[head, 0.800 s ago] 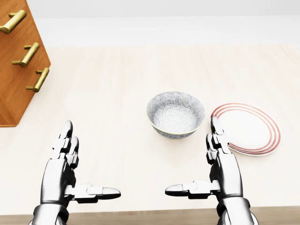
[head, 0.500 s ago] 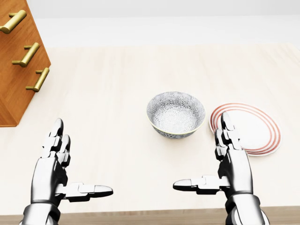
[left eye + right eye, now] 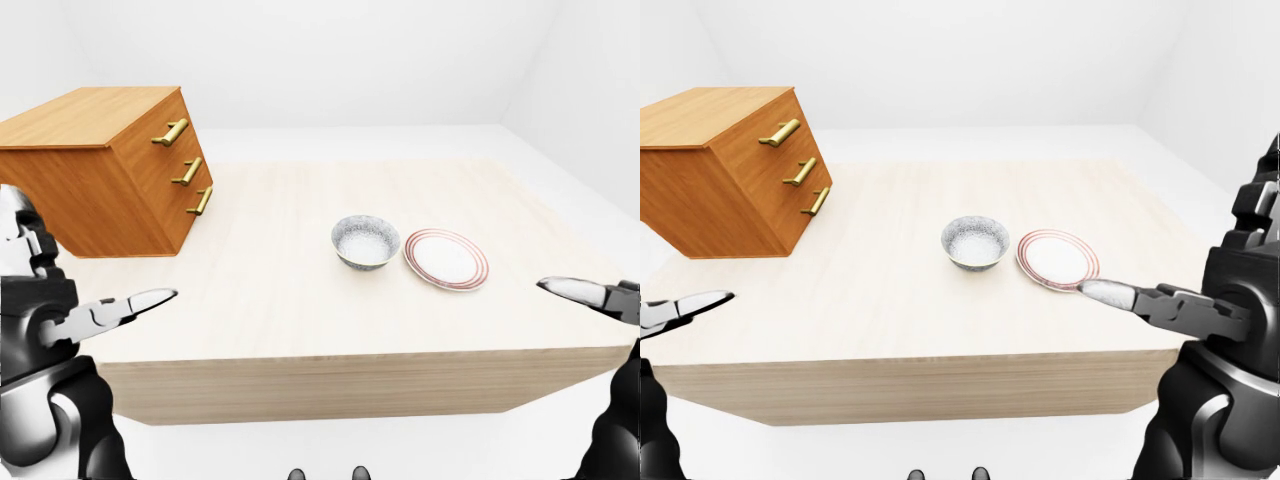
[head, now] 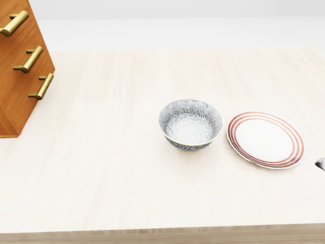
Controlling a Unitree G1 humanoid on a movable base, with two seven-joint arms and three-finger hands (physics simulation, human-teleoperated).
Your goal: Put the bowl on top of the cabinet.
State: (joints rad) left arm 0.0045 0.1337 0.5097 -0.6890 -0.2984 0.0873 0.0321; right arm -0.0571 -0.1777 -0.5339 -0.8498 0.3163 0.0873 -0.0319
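Note:
The grey patterned bowl (image 4: 191,123) stands upright and empty near the middle of the pale wooden table (image 4: 111,168). The wooden cabinet (image 3: 110,170) with three brass handles stands on the table's left part, its flat top bare. My left hand (image 3: 95,275) is held open at the left edge of the left-eye view, well to the left of the bowl and off the table's near edge. My right hand (image 3: 1185,250) is open at the right edge of the right-eye view, its thumb pointing toward the plate. Neither hand touches anything.
A white plate with red rings (image 4: 265,139) lies just right of the bowl, nearly touching it. The table's near edge (image 3: 350,360) runs across below the bowl. White floor and walls surround the table.

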